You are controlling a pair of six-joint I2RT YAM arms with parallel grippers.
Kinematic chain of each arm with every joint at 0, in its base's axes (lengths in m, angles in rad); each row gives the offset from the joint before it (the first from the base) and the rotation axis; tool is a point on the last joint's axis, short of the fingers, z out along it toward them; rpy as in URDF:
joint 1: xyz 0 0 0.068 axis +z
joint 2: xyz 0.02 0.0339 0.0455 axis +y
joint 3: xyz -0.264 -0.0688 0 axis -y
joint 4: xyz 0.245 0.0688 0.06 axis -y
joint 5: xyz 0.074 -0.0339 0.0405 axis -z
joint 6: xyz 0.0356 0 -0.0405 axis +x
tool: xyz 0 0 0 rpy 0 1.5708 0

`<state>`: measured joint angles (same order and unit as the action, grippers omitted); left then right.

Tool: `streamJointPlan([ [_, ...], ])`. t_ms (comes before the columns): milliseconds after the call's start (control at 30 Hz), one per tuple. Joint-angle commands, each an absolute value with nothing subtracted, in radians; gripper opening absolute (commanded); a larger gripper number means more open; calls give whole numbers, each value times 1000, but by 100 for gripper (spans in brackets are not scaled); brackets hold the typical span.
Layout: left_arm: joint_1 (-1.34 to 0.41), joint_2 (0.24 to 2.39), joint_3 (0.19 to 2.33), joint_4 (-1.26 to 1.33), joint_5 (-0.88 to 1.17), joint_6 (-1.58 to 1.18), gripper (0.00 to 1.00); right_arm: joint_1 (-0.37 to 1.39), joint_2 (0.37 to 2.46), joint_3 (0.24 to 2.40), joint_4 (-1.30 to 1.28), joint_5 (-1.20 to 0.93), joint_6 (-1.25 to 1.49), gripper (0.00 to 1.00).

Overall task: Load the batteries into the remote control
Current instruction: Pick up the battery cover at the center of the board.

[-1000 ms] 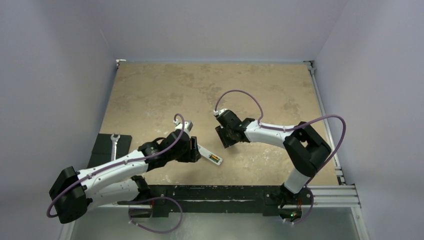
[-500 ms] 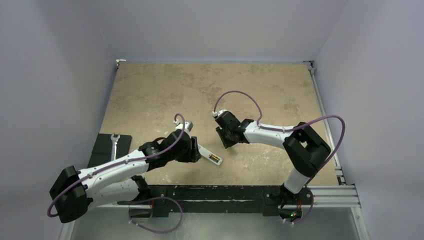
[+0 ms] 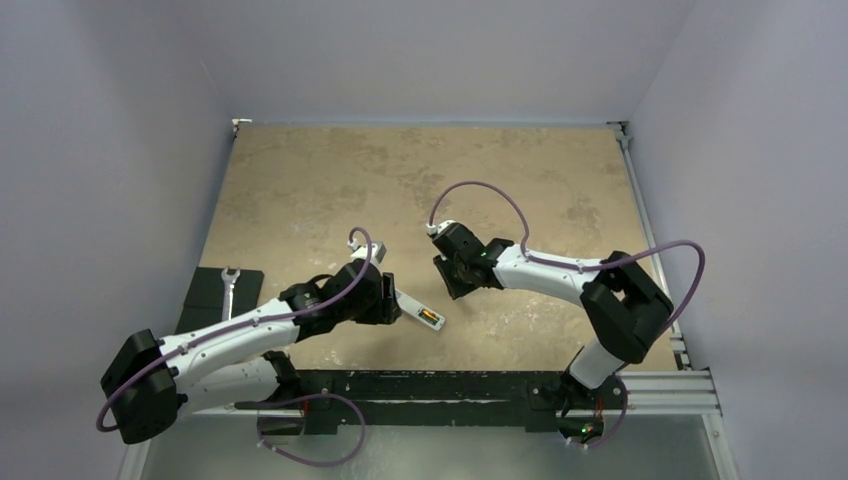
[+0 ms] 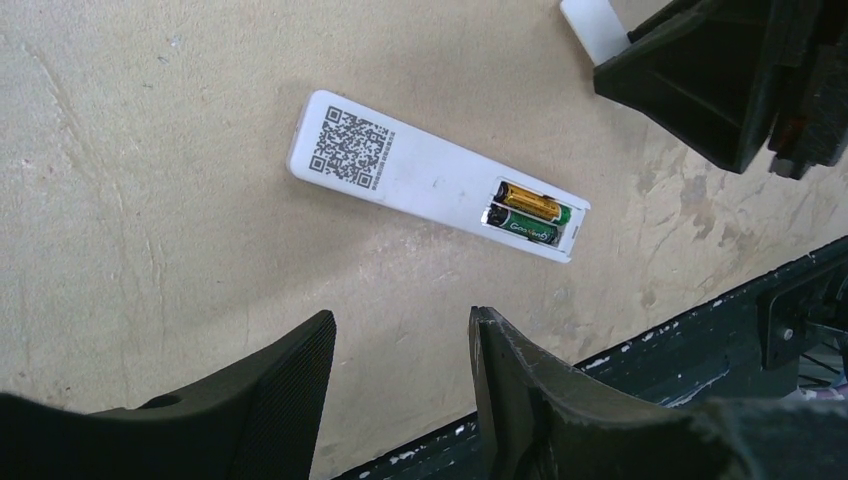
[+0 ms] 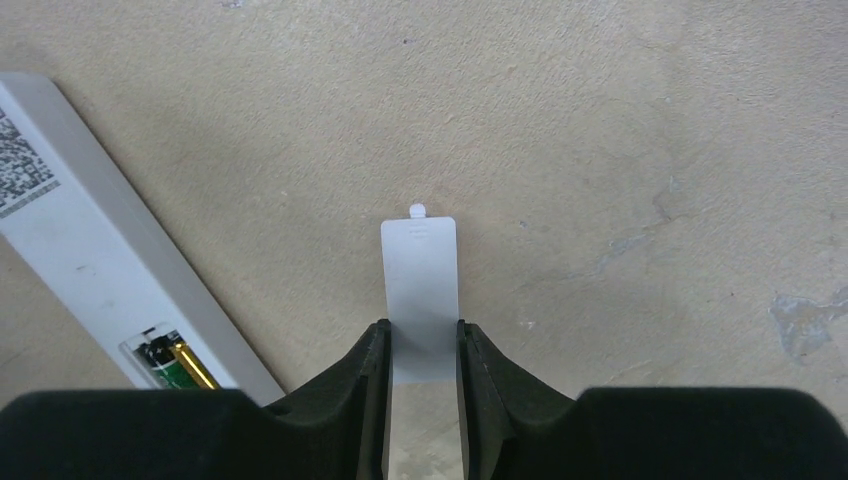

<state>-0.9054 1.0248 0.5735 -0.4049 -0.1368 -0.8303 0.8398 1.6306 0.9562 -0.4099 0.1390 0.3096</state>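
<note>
The remote control [image 3: 416,311] lies back up on the tan table, its battery bay open. Two batteries [image 4: 528,213] sit side by side in the bay, one gold and one green. The left wrist view shows a QR label on the remote's white back [image 4: 420,175]. My left gripper [image 4: 400,330] is open and empty, hovering just beside the remote; it also shows in the top view [image 3: 388,300]. My right gripper [image 5: 422,335] is shut on the edges of a small white battery cover [image 5: 420,265], to the right of the remote [image 5: 90,230]. The top view shows it [image 3: 456,280] a short way from the bay.
A silver wrench [image 3: 229,285] lies on a black pad [image 3: 205,300] at the table's left edge. The black front rail [image 3: 450,385] runs close below the remote. Grey walls enclose the table on three sides.
The right arm's elbow has dropped and swung out to the right, while its gripper has stayed almost in place with the cover. The left arm and the remote have not moved.
</note>
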Motion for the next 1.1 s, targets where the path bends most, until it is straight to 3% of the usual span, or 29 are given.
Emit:
streamJointPlan([
  [0, -907, 1032, 569, -371, -164, -842, 52, 859, 1561, 954, -452, 154, 326, 12],
  [1067, -645, 1130, 565, -202, -48, -703, 50, 1070, 1461, 1015, -565, 158, 242, 12],
])
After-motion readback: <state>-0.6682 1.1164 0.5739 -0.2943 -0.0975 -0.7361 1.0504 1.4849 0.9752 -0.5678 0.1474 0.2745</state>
